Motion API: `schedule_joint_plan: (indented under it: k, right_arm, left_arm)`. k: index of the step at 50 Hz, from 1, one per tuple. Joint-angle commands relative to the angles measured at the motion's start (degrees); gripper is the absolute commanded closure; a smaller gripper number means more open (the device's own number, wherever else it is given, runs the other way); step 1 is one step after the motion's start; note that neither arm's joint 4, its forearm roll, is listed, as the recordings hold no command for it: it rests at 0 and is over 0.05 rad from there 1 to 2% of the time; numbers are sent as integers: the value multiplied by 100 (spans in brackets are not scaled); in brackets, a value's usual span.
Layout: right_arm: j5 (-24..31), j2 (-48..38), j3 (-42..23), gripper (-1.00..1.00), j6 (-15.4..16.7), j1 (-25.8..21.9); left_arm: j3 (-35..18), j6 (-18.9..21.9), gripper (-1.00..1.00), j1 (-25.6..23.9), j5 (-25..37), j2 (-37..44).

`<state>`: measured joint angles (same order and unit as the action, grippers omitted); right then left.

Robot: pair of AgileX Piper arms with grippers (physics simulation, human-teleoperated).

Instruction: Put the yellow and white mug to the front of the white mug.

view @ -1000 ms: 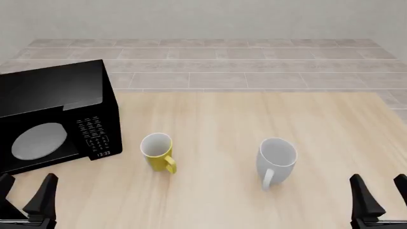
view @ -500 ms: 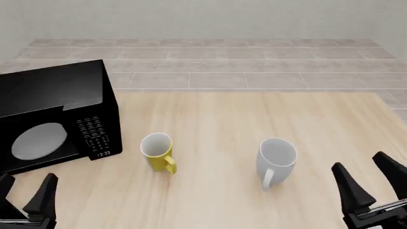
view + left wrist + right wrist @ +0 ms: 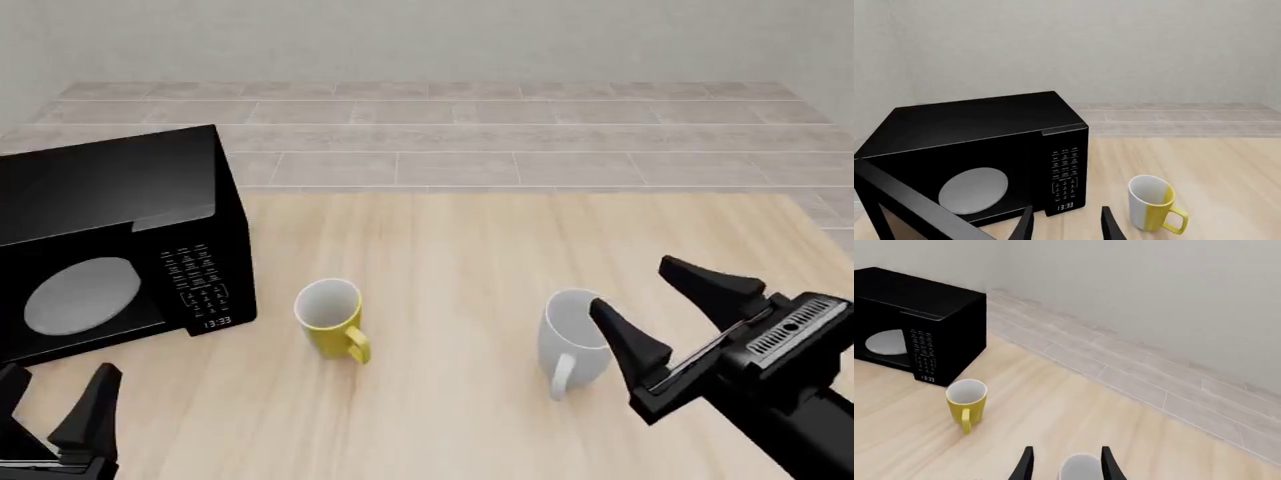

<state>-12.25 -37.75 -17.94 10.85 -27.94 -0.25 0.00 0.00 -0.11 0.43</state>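
The small yellow mug with the white inside and rim (image 3: 331,316) stood upright on the pale wooden table (image 3: 534,240), left of centre in the front view, its yellow handle turned toward the arms' side. Well apart to its right stood the taller plain white mug (image 3: 579,338), also upright, handle likewise facing the near edge. The spot the task asks for, in front of the white mug, looked bare.

The relation that mattered: the yellow mug lay between the two arms, forward and to the right of the left claw (image 3: 51,415), which hung low at the near-left corner, fingers spread and holding nothing. The right claw (image 3: 658,310) was just beside the white mug, on its right and above it, fingers spread wide and empty, and it pointed leftward across that mug toward the yellow one (the right wrist view showed the white rim between its fingers). So the right claw had the white mug directly in its line, while the left had an open path.

A black microwave oven with a keypad (image 3: 114,250) stood just left of the yellow mug, limiting room on that side.
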Motion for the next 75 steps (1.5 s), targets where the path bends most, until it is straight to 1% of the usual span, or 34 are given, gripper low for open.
schedule_joint_plan:
  k: [1, 4, 5, 11, 12, 14, 15, 16, 18, 20, 22, 23, 24, 25, 26, 27, 35, 37, 38, 39, 40, 41, 42, 45, 47, 48, 53, 54, 57, 70, 73, 75]
  right_arm:
    - [-120, -1050, -563, -100, 51, -860]
    - [-141, -1130, -608, -100, 48, -918]
    - [-160, -1231, -658, -100, 126, -969]
    - [-163, -1427, -814, -100, 268, -1107]
    - [-153, -1473, -843, -100, 369, -1139]
    - [-98, -1504, -917, -100, 315, -1185]
    - [-81, -1564, -962, -100, 337, -1249]
    - [-49, -1617, -1019, -100, 245, -1364]
    - [-24, -1678, -1078, -100, 247, -1417]
    - [18, -1830, -1179, -100, 115, -1499]
    - [15, -2021, -1247, -100, 49, -1596]
    - [-32, -2120, -1267, -100, 61, -1580]
    - [-3, -2269, -1324, -100, 0, -1543]
    - [28, -2453, -1393, -100, -146, -1455]
    - [6, -2515, -1432, -100, -171, -1500]
    - [-88, -2617, -1459, -100, -64, -1484]
    - [-161, -2961, -1632, -100, -37, -1474]
    - [-278, -3017, -1597, -100, 132, -1443]
    - [-283, -3085, -1626, -100, 7, -1360]
    - [-214, -3096, -1625, -100, -282, -1096]
    - [-138, -3213, -1721, -100, -928, -1168]
    - [-205, -3226, -1774, -100, -715, -1323]
    - [-290, -3297, -1759, -100, -447, -1294]
    - [-310, -3467, -1847, -100, -514, -1278]
    - [-284, -3731, -1970, -100, -429, -1262]
    - [-284, -3732, -1971, -100, -429, -1262]
    - [-355, -3952, -2069, -100, -444, -1376]
    - [-337, -4088, -2135, -100, -484, -1467]
    - [-379, -4241, -2195, -100, -449, -1545]
    - [-535, -4810, -2459, -100, -581, -1805]
    - [-612, -5053, -2557, -100, -560, -1852]
    - [-679, -5371, -2693, -100, -588, -1862]
  left_arm:
    - [0, 0, -100, 0, 0, 0]
    - [0, 0, -100, 0, 0, 0]
    - [0, 0, -100, 0, 0, 0]
    - [0, 0, -100, 0, 0, 0]
    - [0, 0, -100, 0, 0, 0]
    - [0, 0, -100, 0, 0, 0]
    - [0, 0, -100, 0, 0, 0]
    - [0, 0, -100, 0, 0, 0]
    - [0, 0, -100, 0, 0, 0]
    - [0, 0, -100, 0, 0, 0]
    - [0, 0, -100, 0, 0, 0]
    - [0, 0, -100, 0, 0, 0]
    - [0, 0, -100, 0, 0, 0]
    - [0, 0, -100, 0, 0, 0]
    - [0, 0, -100, 0, 0, 0]
    - [0, 0, -100, 0, 0, 0]
    - [0, 0, -100, 0, 0, 0]
    - [0, 0, -100, 0, 0, 0]
    - [0, 0, -100, 0, 0, 0]
    - [0, 0, -100, 0, 0, 0]
    - [0, 0, -100, 0, 0, 0]
    - [0, 0, -100, 0, 0, 0]
    - [0, 0, -100, 0, 0, 0]
    - [0, 0, -100, 0, 0, 0]
    - [0, 0, -100, 0, 0, 0]
    - [0, 0, -100, 0, 0, 0]
    - [0, 0, -100, 0, 0, 0]
    - [0, 0, -100, 0, 0, 0]
    - [0, 0, -100, 0, 0, 0]
    - [0, 0, -100, 0, 0, 0]
    - [0, 0, -100, 0, 0, 0]
    - [0, 0, -100, 0, 0, 0]
